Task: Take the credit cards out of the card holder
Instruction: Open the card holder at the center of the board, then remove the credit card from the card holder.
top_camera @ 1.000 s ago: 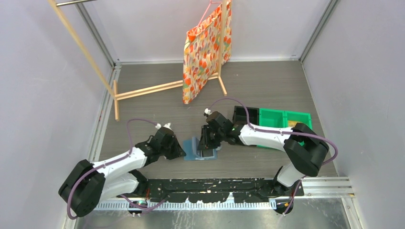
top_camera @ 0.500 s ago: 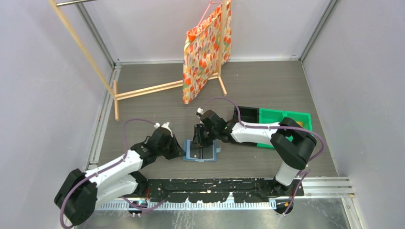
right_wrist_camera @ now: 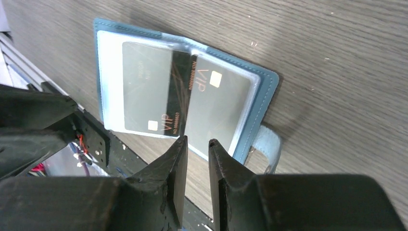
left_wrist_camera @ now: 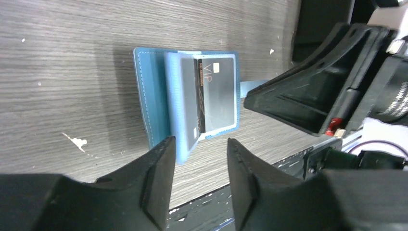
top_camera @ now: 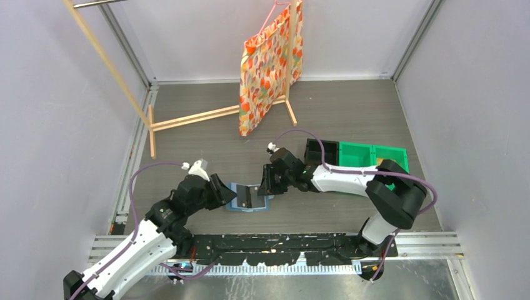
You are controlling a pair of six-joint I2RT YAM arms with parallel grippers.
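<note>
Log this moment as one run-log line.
card holder lying open | two dark VIP cards inside | left tool open, empty | right tool slightly open, empty

Orange-patterned cloth garment (top_camera: 269, 69) hanging from a pink hanger (top_camera: 272, 11) on a light wooden rack (top_camera: 194, 117), far side of a grey wood-grain counter (top_camera: 350, 106), black bin (top_camera: 322, 150) seemingly touching green bins (top_camera: 365, 154) at right, contents unclear.

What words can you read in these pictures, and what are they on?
"VIP": dark grey plastic card with the gold chip, in the open teal-blue folding card holder.
"VIP": second dark grey card in the facing sleeve.
Other small print on both cards: too small to read.
</note>
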